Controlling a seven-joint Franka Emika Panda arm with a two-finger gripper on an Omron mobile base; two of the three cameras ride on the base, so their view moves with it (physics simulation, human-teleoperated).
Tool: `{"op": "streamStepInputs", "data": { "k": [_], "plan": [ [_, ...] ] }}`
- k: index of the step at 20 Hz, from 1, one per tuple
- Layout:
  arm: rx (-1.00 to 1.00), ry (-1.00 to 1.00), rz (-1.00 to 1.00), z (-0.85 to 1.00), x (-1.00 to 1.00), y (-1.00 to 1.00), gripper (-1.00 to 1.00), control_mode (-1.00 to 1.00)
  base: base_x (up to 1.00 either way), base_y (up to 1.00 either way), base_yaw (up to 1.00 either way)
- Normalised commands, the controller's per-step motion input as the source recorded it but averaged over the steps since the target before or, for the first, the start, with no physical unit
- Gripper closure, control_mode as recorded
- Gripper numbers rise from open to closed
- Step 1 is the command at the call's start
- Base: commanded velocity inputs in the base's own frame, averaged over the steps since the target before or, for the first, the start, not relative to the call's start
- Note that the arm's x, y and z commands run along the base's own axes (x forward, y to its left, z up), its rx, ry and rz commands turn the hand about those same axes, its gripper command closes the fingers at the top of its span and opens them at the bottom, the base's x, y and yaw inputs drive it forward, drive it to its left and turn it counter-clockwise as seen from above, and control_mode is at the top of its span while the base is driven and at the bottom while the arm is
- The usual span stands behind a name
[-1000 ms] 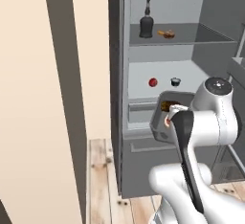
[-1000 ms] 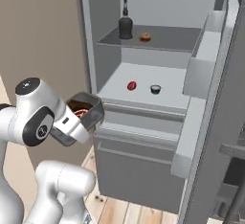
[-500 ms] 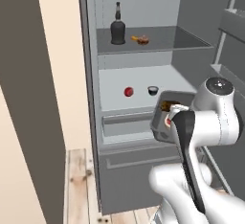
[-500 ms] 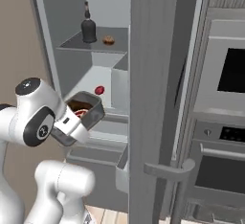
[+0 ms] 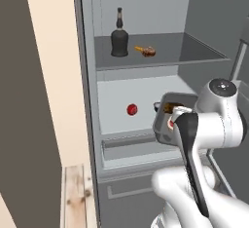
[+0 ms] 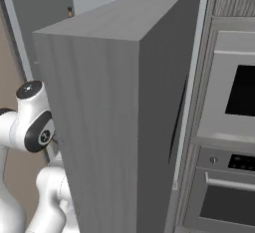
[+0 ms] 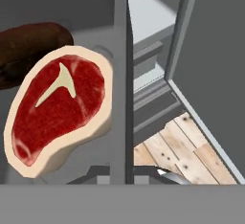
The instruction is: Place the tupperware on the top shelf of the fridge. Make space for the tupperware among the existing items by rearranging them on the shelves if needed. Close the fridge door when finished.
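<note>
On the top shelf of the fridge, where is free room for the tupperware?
The top shelf is bare right of the orange-brown food piece, up to the right wall. The left part is crowded: the dark bottle and the food stand close together.

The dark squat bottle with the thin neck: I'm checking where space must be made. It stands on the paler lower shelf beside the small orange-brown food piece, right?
Not quite. The dark squat bottle stands on the darker grey top shelf, not the paler lower one. It is indeed beside the small orange-brown food piece. The left base view shows this.
</note>
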Motion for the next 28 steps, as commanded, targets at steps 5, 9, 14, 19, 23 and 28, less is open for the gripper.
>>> {"op": "streamStepInputs", "data": {
  "k": [5, 9, 14, 19, 23, 28],
  "plan": [
    [-0.02, -0.12, -0.01, 0.28, 0.03, -0.06, 1.0, -1.0, 0.19, -0.03, -0.01],
    [-0.04, -0.32, -0.04, 0.82, 0.0, -0.4, 1.0, -1.0, 0.0, 0.0, 0.0],
    [0.0, -0.14, -0.09, 0.99, 0.19, -0.36, 1.0, -1.0, 0.0, 0.0, 0.0],
    [0.0, 0.02, -0.01, 1.0, 0.38, -0.15, 1.0, -1.0, 0.0, 0.0, 0.0],
    [0.03, 0.13, 0.0, 0.59, 0.63, -0.26, 1.0, -1.0, 0.0, 0.0, 0.0],
    [-0.01, 0.1, 0.0, 0.02, 0.85, -0.23, 1.0, -1.0, 0.0, 0.0, 0.0]
  ]
}}
